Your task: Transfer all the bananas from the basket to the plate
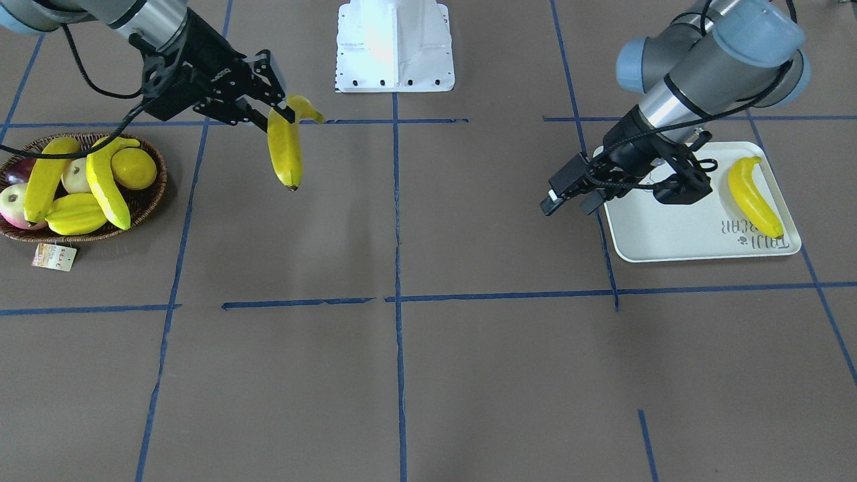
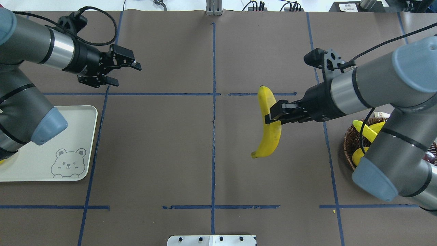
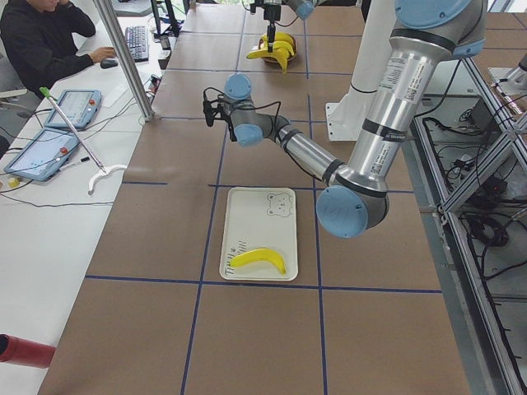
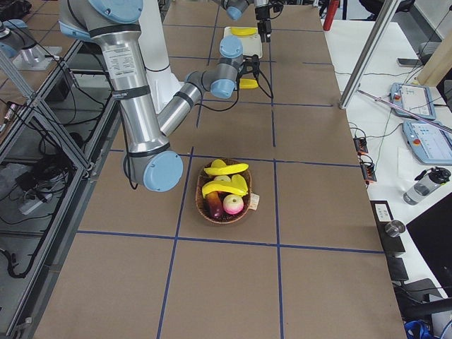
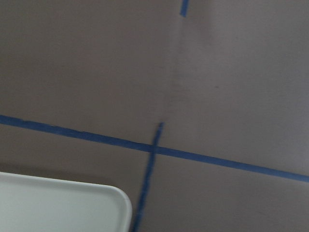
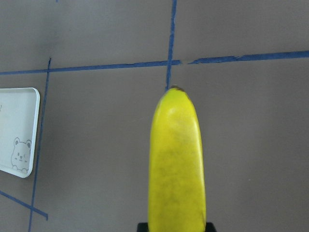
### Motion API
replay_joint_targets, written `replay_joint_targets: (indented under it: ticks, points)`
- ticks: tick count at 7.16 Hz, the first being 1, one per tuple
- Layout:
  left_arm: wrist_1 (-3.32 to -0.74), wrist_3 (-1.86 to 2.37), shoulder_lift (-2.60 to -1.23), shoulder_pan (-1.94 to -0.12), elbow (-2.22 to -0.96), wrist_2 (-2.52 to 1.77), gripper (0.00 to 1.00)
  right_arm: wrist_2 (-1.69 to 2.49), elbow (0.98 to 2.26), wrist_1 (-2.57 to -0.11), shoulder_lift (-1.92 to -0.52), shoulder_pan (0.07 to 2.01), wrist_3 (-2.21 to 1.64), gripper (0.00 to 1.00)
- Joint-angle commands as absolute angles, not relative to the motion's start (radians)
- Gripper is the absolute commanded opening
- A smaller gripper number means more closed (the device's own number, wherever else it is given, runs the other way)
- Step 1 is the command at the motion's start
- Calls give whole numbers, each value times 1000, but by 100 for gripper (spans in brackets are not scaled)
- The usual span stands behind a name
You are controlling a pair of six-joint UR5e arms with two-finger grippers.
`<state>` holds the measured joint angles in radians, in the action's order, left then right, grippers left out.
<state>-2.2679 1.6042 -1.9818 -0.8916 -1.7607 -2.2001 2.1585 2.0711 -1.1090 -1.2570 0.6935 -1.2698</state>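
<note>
My right gripper [image 1: 284, 110] is shut on a yellow banana [image 1: 284, 150] and holds it in the air over the table, between the basket and the middle line. It also shows in the overhead view [image 2: 269, 126] and stands in the lower middle of the right wrist view [image 6: 176, 159]. The wicker basket [image 1: 150, 201] holds two more bananas [image 1: 43, 177] [image 1: 107, 184]. One banana [image 1: 753, 197] lies on the off-white bear plate [image 1: 669, 227]. My left gripper [image 2: 124, 73] is open and empty, above the table just past the plate's far corner.
The basket also holds a lemon [image 1: 134, 167], a starfruit [image 1: 77, 214] and apples [image 1: 13, 204]; a paper tag [image 1: 53, 256] hangs from it. Blue tape lines cross the brown table. The robot's white base [image 1: 395, 47] stands at the table's edge.
</note>
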Motion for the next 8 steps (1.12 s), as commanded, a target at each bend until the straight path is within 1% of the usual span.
replay_joint_targets:
  ticks: [1,3,4,6,8]
  points:
    - [-2424,1751,-2040,-824,-1761,-2201,98,2057,2063,-1027,-1188,586,-1324,1]
    - [-2442,1759,-2098,-751,-1764,-2200,98,2040,2059,-988,-1151,552,-1359,1]
    - [-2457,1755,-2114,-750,-1766,-2207,98,1998,2059,-986,-1144,529,-1362,1]
    - [-2490,1759,-2147,-681,-1769,-2206,98,1990,2059,-959,-1146,526,-1373,1]
    - [-2490,1766,-2151,-660,-1767,-2206,97,1990,2057,-940,-1144,526,-1376,1]
